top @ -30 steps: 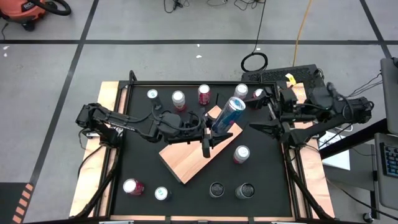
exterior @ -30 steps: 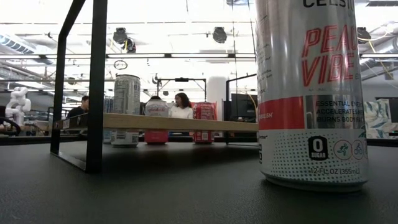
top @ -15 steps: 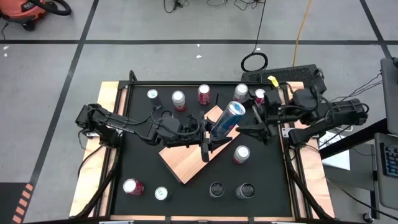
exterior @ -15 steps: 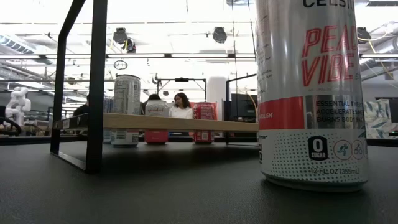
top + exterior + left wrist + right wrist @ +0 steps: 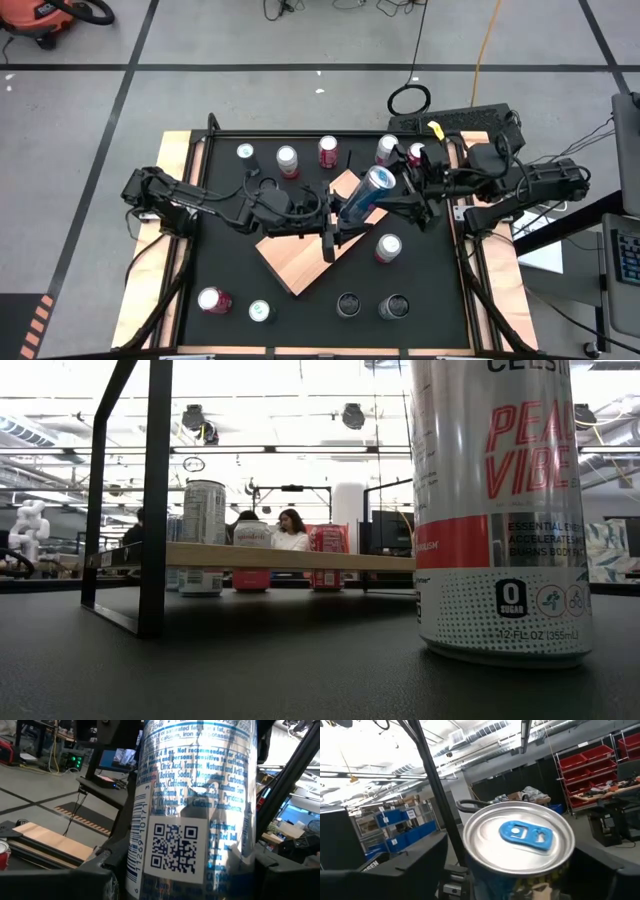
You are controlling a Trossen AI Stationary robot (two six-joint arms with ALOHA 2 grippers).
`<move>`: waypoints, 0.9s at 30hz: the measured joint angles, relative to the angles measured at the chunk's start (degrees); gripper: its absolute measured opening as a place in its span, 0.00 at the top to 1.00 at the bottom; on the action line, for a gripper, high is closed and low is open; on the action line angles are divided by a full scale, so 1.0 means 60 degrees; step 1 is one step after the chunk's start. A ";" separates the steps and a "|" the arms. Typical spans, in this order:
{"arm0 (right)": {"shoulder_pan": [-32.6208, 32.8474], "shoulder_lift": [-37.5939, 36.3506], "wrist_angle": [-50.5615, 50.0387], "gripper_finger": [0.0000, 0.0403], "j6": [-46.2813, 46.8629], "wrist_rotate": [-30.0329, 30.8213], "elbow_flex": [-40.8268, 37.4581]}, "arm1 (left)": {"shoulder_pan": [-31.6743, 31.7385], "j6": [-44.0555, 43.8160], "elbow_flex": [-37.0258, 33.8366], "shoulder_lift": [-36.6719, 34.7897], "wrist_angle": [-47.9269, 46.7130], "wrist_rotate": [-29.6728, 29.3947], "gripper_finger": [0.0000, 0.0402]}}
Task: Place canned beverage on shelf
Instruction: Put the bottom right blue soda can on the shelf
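My left gripper is shut on a blue-and-silver can, held up over the light wooden shelf. The can's label fills the left wrist view. My right gripper stands open at the can's top end, which has a blue tab, with one finger on each side of it. In the low view the shelf board rests on a black frame above the tabletop. My left gripper pinches the can's body, toward its bottom end, between its two fingers. The fingers come nearly level from the table's left and lie across the can. The can is clear of the shelf, its top leaning toward the far right. My right gripper: I cannot tell whether its fingers touch the can's top end.
Several cans stand along the far edge, such as one red can. Another can stands right of the shelf, and more stand along the near edge. A tall white can stands close to the low camera.
My right gripper has moved toward the table's left, up to the held can, and its fingers now flank the can's top. My left gripper and the can have stayed about where they were.
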 joint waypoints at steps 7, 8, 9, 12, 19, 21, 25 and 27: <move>-0.0004 0.0037 -0.0016 0.36 0.0053 0.0051 0.0000 | 0.0007 0.0004 0.0000 0.0000 -0.0003 0.0037 0.42; 0.0000 0.0040 -0.0016 0.38 0.0033 0.0047 0.0000 | 0.0004 0.0000 0.0000 0.0000 -0.0022 0.0031 0.42; 0.0000 0.0044 -0.0026 0.41 0.0022 0.0051 0.0000 | 0.0004 -0.0003 0.0000 0.0000 -0.0052 -0.0015 0.42; -0.0004 0.0044 -0.0041 0.47 -0.0071 0.0057 0.0000 | 0.0004 -0.0011 0.0000 0.0000 -0.0060 -0.0174 0.42; -0.0004 0.0040 -0.0079 0.51 -0.0219 0.0118 0.0000 | -0.0110 0.0004 0.0000 0.0000 -0.0073 -0.0896 0.37; -0.0004 0.0022 -0.0126 0.50 -0.0217 0.0244 0.0000 | -0.0117 0.0003 0.0000 0.0002 -0.0077 -0.1086 0.34; -0.0004 -0.0146 -0.0303 0.49 -0.0223 0.0565 0.0000 | -0.0224 -0.0007 0.0000 0.0000 -0.0066 -0.1631 0.30; -0.0004 -0.0289 -0.0419 0.49 -0.0266 0.0613 -0.0004 | -0.0305 -0.0009 0.0000 0.0000 -0.0047 -0.1898 0.30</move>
